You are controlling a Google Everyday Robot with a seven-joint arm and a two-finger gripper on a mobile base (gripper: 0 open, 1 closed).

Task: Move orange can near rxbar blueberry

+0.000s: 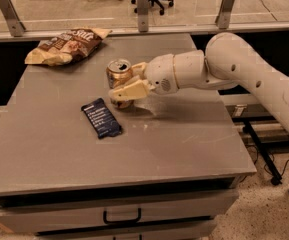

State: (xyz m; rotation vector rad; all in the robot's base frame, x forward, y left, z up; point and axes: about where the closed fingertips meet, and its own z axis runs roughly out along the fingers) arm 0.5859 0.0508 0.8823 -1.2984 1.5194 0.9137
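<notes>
Grey table (184,134) carrying a bar, a bag and a can

The rxbar blueberry (101,117) lies flat, left of centre, and the chip bag (66,45) sits at the far left corner. The orange can (119,79) stands upright just beside the bar's far end, clasped by the gripper (124,82). Its base touches the surface. A drawer (122,211) sits under the top.
</notes>
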